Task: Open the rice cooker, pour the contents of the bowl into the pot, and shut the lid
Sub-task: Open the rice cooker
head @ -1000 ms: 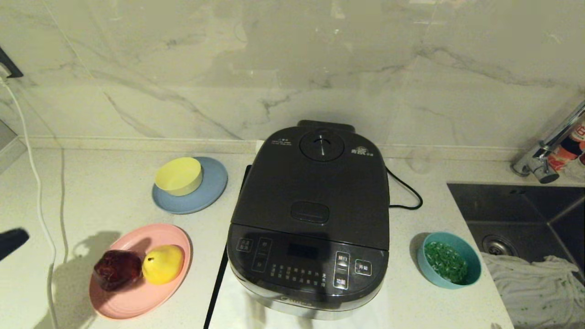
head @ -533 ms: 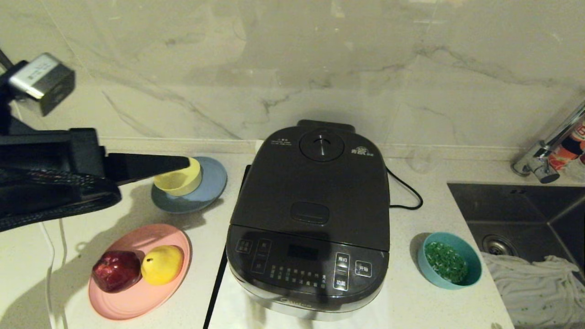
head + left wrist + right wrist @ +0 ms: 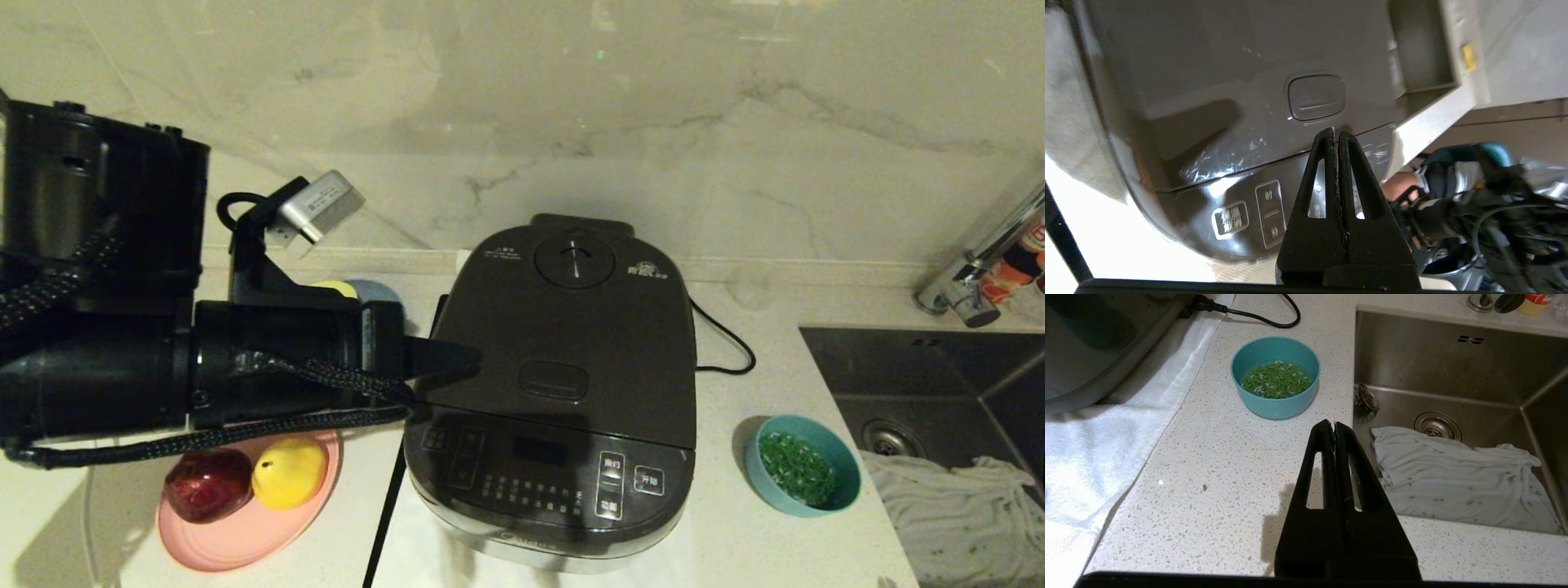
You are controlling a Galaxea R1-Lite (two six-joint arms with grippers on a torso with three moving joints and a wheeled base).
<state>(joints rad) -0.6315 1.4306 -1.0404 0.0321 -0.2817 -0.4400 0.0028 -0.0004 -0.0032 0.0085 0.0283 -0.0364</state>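
Reaching over the rice cooker [image 3: 551, 384], the left gripper [image 3: 469, 359] presses its fingers together, likely to poke the release button [image 3: 553, 380]; right gripper [image 3: 1335, 426], fingers together too, waits near the teal bowl [image 3: 1275, 377].

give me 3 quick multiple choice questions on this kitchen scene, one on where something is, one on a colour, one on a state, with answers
1. Where is the bowl with the green contents?
A. between the rice cooker and the sink
B. on the pink plate
C. inside the sink

2. What colour is the plate under the two fruits?
A. white
B. pink
C. black

3. How is the lid of the rice cooker?
A. raised fully
B. taken off
C. down, shut

Answers:
1. A: the head view shows it on the counter, right of the cooker, beside the sink.
2. B: its rim shows pink.
3. C: it lies flat, and the shut left tool is above its left side.
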